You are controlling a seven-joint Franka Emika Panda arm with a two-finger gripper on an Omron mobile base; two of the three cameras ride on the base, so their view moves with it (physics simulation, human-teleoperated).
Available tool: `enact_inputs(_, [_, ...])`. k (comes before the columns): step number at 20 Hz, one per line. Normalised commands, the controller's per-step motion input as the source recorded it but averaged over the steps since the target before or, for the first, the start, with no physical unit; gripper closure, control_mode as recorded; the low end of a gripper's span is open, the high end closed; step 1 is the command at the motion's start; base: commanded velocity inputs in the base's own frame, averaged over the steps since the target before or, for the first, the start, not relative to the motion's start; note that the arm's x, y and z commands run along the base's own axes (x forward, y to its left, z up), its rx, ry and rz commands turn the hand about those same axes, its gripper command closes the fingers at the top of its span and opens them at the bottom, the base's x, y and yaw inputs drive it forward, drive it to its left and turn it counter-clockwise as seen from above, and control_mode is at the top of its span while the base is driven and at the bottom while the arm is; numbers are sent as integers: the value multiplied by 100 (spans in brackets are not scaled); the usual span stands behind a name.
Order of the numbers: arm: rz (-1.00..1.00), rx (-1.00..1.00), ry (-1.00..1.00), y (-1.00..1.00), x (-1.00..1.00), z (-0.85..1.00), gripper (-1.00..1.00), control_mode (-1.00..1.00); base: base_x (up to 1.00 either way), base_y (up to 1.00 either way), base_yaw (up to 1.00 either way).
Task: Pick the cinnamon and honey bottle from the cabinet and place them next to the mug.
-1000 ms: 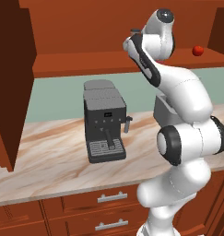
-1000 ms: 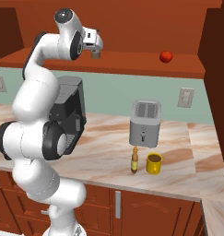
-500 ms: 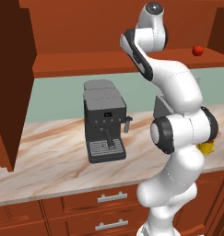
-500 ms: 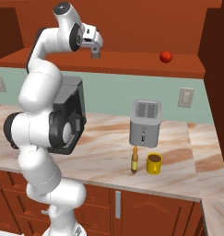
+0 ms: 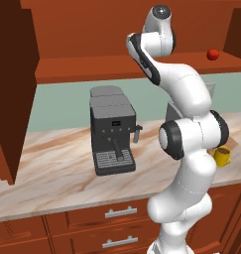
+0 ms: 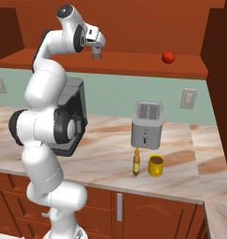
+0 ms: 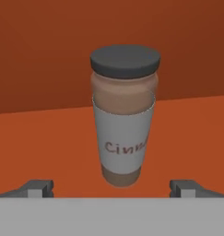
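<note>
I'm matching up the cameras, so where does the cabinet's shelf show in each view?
Left base view: the cabinet shelf crosses the upper part, above the coffee machine.
Right base view: it crosses the upper part, above the toaster.
Hand view: it is the floor under the cinnamon.
Shared landmark: the red fruit near its right end, in both base views.

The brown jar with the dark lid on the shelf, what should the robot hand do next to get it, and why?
Probably ease forward until the brown cinnamon shaker with the dark cap sits between the fingertips, then close. The gripper is open, the shaker stands upright and centred ahead, not yet between them.
</note>
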Motion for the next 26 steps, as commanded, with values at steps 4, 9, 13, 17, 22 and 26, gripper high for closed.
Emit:
enact_inputs(4, [0, 3, -2, -4, 15, 0, -100, -100, 0, 0, 0])
enact_inputs(9, [0, 2, 0, -20, 0, -1, -100, -100, 0, 0, 0])
enact_inputs(13, [0, 1, 0, -9, 0, 0, -100, -100, 0, 0, 0])
enact_inputs(17, [0, 2, 0, 0, 0, -16, -100, -100, 0, 0, 0])
enact_inputs(22, [0, 0, 0, 0, 0, -22, -100, -100, 0, 0, 0])
enact_inputs(26, [0, 0, 0, 0, 1, 0, -100, -100, 0, 0, 0])
